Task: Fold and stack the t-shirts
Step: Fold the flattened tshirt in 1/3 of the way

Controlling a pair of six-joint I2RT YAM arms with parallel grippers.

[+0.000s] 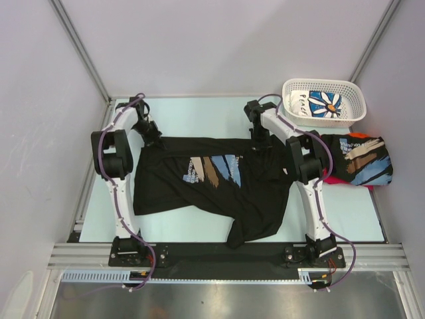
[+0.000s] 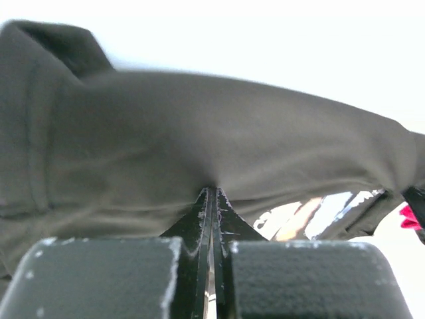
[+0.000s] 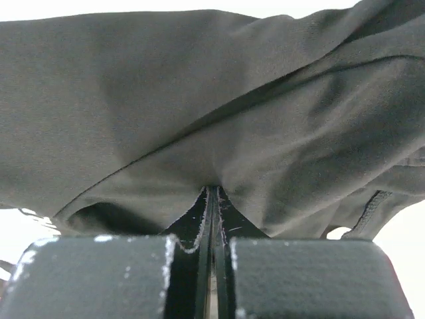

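Left jaws tight on black t-shirt [image 1: 174,194], far edge; right jaws — likewise

Overhead view, wrist close-ups on t-shirt [image 1: 199,196]

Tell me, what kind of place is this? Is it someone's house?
Probably a robot lab booth, not a house. Two robot arms are bolted to a pale table, plain walls with metal frame bars box it in, and a black t-shirt lies spread between them.
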